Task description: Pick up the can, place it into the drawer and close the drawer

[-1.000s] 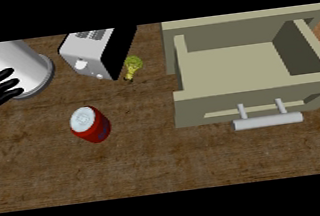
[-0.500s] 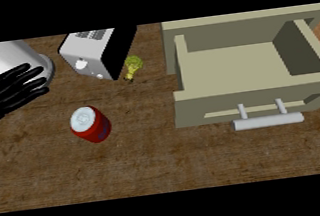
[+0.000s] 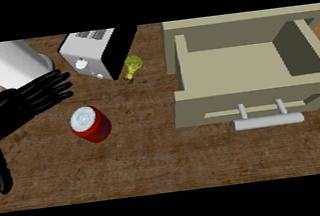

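Red can upright toward the counter's left edge, untouched. Left hand just beside it, fingers spread open. Open drawer at the right, handle facing forward.

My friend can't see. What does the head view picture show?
A black left hand, fingers open, hovers left of a red can on a wooden counter. An open beige drawer sits at right, a toaster behind.
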